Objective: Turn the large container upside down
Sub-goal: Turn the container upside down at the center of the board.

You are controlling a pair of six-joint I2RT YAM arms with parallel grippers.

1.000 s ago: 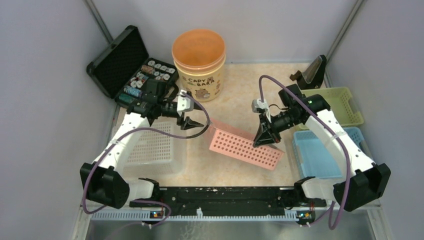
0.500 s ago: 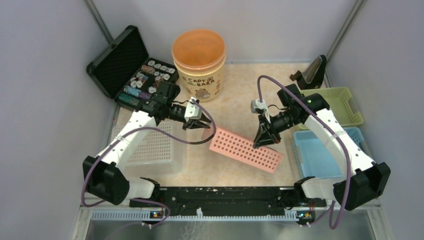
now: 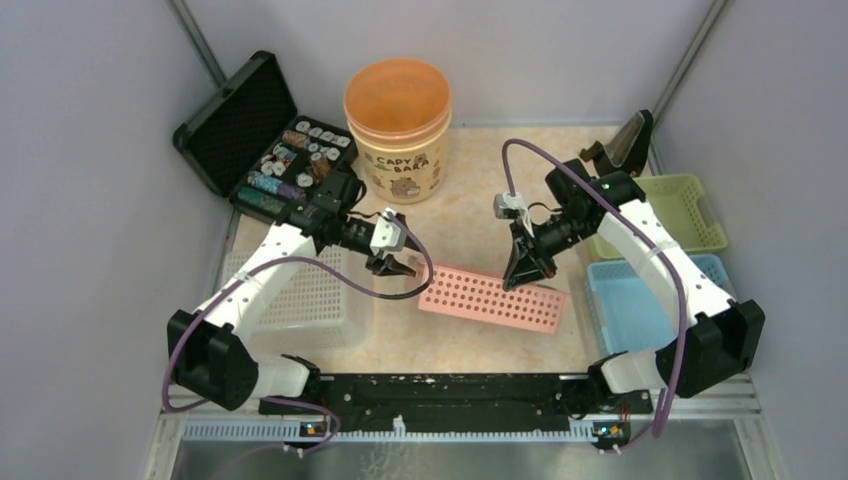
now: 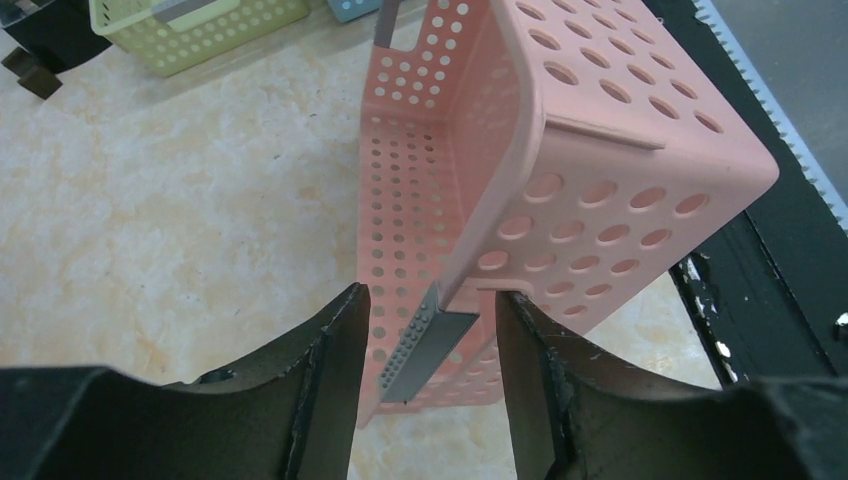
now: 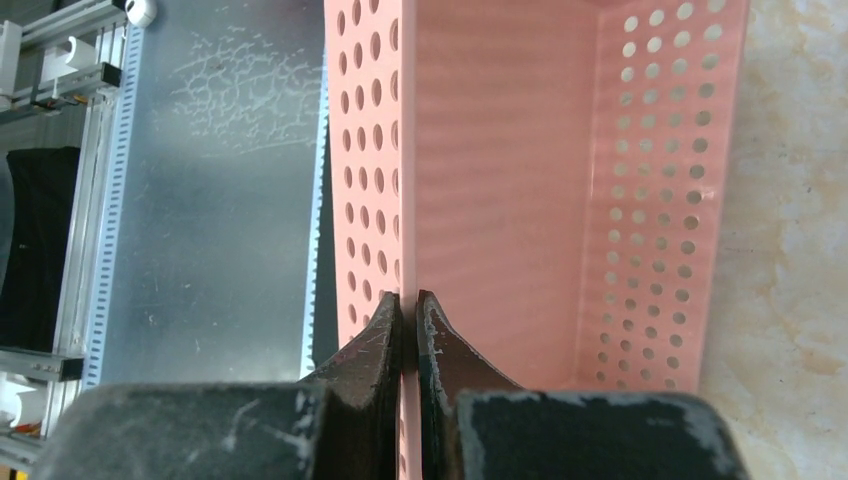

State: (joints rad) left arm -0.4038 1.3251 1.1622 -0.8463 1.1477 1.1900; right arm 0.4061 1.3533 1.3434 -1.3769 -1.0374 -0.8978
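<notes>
Basket [image 3: 490, 298], pink, tipped on its long side, centre of top view | right gripper [image 5: 408, 300] pinched on its long rim | I see left gripper [image 4: 430, 298] spread, straddling end wall.

A robot test cell in a lab: plain grey panels [image 3: 90, 200] wall in a table [image 3: 480, 170], with a metal mounting rail [image 3: 450, 432] along the bottom edge.
</notes>
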